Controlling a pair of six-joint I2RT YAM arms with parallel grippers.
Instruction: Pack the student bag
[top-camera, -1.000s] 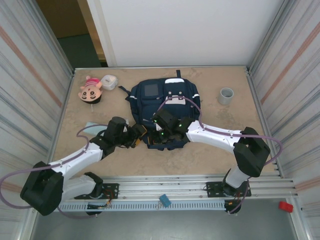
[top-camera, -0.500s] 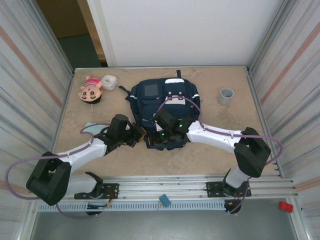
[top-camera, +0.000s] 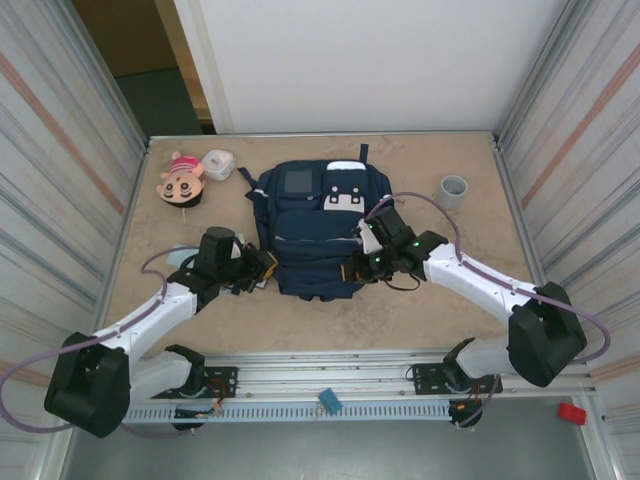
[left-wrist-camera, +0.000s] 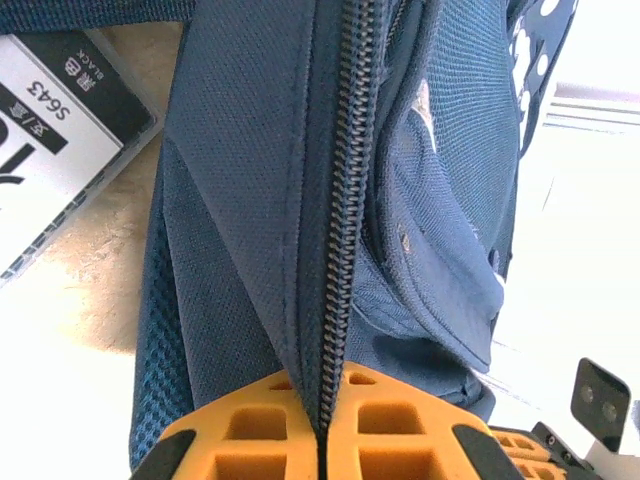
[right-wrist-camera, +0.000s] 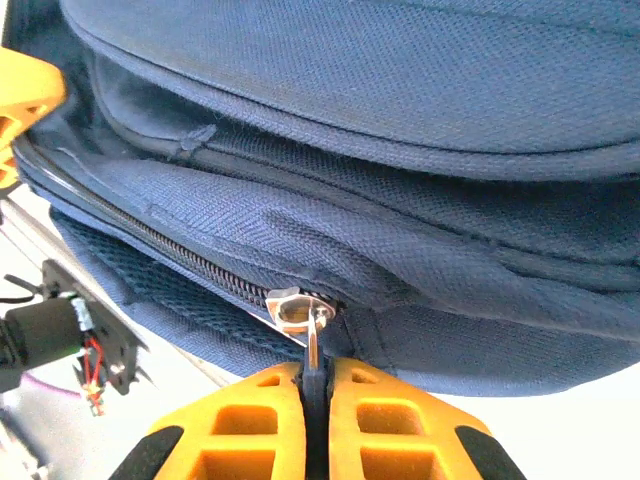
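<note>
Two grips are closed on the student bag (top-camera: 315, 225), which lies flat in the middle of the table (top-camera: 430, 310), its top toward the far wall and its bottom toward our bases. Our left gripper (left-wrist-camera: 320, 425) has its orange fingers (left-wrist-camera: 255, 435) pressed together on the fabric seam at the bag's near-left corner. The zipper (left-wrist-camera: 345, 200) runs straight away from between them, its teeth meshed there. Our right gripper (right-wrist-camera: 316, 385) is clamped on the metal pull tab (right-wrist-camera: 314, 345) that hangs from the slider (right-wrist-camera: 290, 303) at the bag's near-right side.

What matters to us is the line between the two holds. The zip track runs crosswise along the bag's near end, so from the right gripper it leads off to the left, toward the left gripper (an orange finger, seemingly its own, peeks in at the edge of the right wrist view). We judge that the right arm is the one to travel, since it has the pull, while the left serves as anchor. Any draw should follow the track's curve rather than lift away from it, or the cloth may bunch. Whether the teeth just beside the slider are meshed or parted we cannot tell.
</note>
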